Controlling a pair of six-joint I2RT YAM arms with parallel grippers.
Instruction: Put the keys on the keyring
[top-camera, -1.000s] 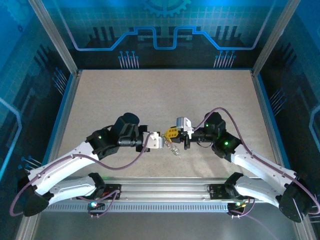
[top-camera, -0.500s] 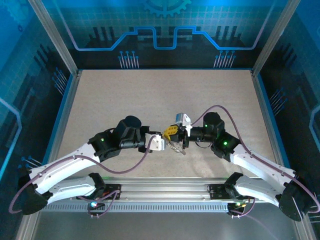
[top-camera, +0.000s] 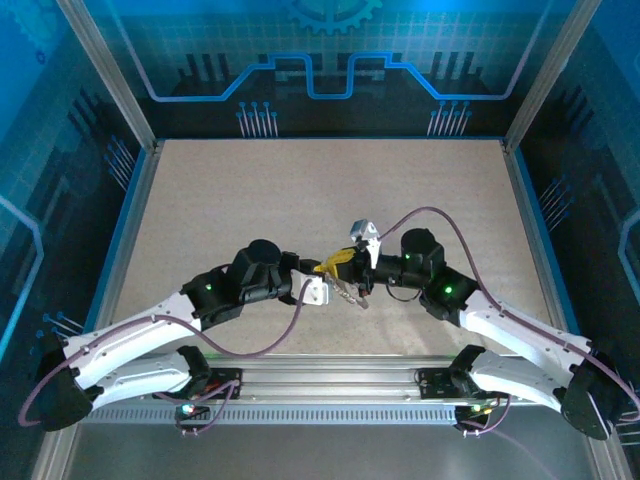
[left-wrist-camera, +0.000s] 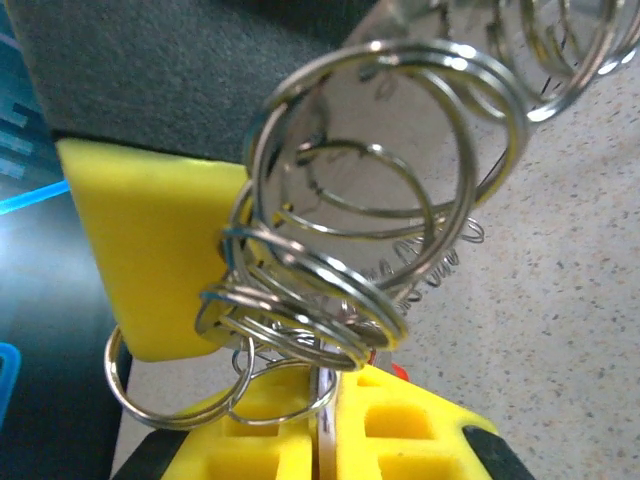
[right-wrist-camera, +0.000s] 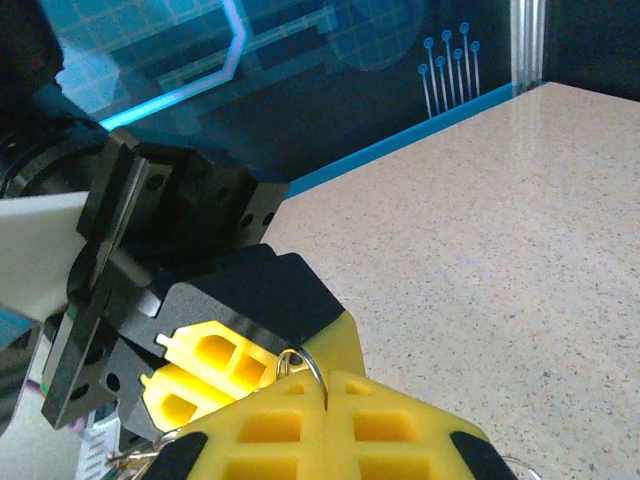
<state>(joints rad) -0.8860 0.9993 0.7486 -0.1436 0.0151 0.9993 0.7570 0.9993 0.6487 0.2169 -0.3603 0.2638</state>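
While the left gripper (left-wrist-camera: 327, 425), fingers closed, pinches the keyring (left-wrist-camera: 310, 325) above the middle of the table (top-camera: 300, 190), it should hold rock-steady; just beyond, the right gripper (right-wrist-camera: 325, 405), likewise clamped on one loop, should twist gently rather than tug, lest the coils slip.

The right tool (right-wrist-camera: 326, 420) fills the bottom edge, its two yellow waffle-patterned pads pressed together along a narrow seam. A thin wire loop of the keyring (right-wrist-camera: 302, 352) stands up out of that seam, pinched between the pads. Just beyond it the left tool (right-wrist-camera: 195, 372) faces in, a black housing with two hollow yellow fingers (right-wrist-camera: 215, 350) close to the loop. The speckled tabletop (right-wrist-camera: 500, 230) stretches away on the right to a blue rim (right-wrist-camera: 400, 140).
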